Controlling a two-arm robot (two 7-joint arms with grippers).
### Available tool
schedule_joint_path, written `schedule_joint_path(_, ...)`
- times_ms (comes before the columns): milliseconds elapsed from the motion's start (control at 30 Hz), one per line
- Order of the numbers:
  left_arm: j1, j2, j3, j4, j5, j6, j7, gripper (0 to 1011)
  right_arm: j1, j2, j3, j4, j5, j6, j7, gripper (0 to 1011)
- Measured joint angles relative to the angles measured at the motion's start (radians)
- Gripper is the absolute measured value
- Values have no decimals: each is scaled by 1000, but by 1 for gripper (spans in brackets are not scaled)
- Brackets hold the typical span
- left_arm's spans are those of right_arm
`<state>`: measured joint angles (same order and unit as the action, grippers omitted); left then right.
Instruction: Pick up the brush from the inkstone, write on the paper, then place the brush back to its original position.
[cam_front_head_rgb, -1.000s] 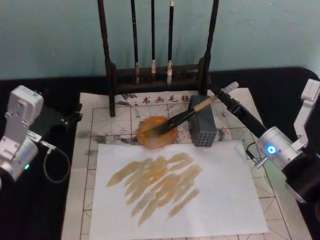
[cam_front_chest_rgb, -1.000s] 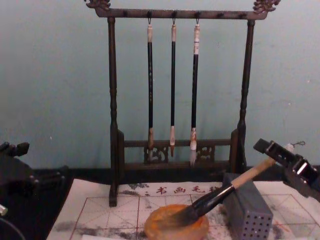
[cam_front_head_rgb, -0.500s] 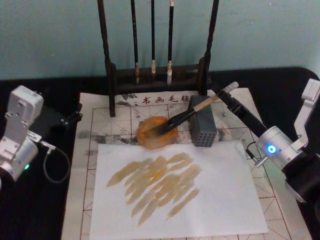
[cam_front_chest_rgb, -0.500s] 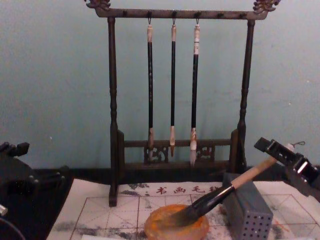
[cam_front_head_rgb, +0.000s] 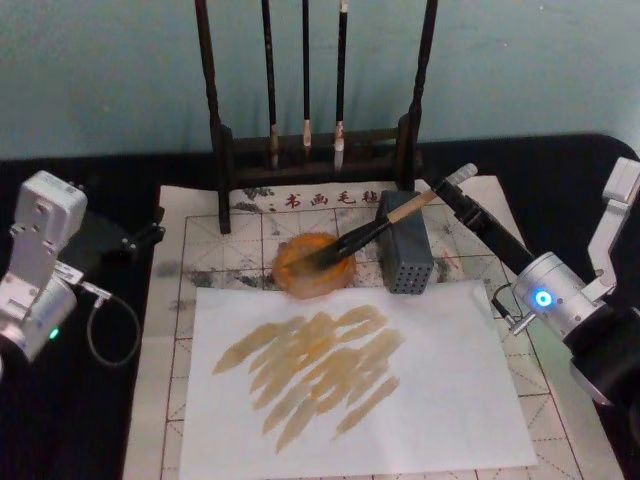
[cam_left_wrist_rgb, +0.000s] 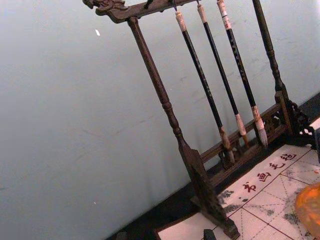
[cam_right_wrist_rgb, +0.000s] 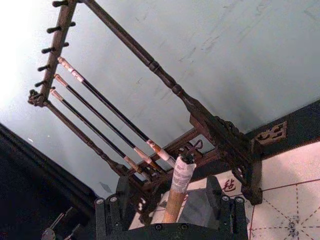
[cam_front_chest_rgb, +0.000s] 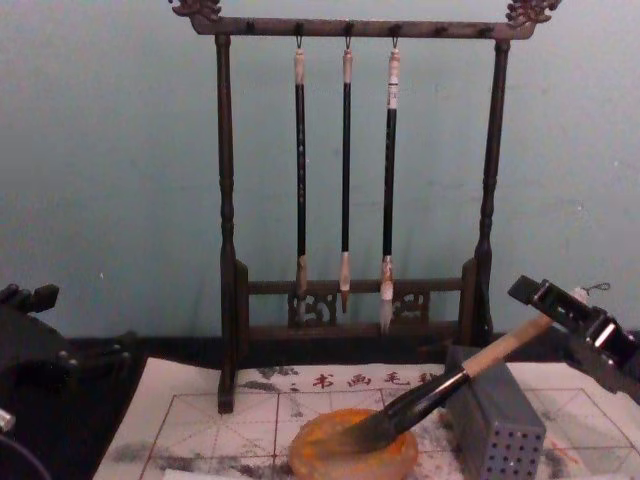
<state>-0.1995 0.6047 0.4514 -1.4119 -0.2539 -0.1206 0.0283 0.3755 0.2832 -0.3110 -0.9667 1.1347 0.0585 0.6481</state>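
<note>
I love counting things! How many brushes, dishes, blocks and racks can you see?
Thin hanging brushes: 3
Big brush: 1
Orange dish: 1
Grey block: 1
Brush rack: 1
Total: 7

Calligraphy practice bench, staged against a bare wall.
A dark wooden rack (cam_front_chest_rgb: 226, 200) hung with three thin brushes (cam_front_chest_rgb: 345, 180), gridded paper (cam_front_head_rgb: 200, 240) printed with red characters, an inkstone (cam_front_head_rgb: 295, 280) and a brush (cam_front_head_rgb: 400, 212) are laid out on a black surface (cam_front_head_rgb: 100, 420) before a plain teal wall (cam_front_chest_rgb: 120, 150).
</note>
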Motion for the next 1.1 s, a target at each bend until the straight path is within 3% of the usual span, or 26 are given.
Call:
schedule_joint_path(233,0,0,0,0,0,0,0,1001,0,0,0,-1,0,0,-1,980)
schedule_joint_path(400,0,0,0,0,0,0,0,1001,0,0,0,-1,-1,0,-1,886)
schedule_joint_path(1100,0,0,0,0,0,0,0,1001,0,0,0,-1,-1,0,-1,226)
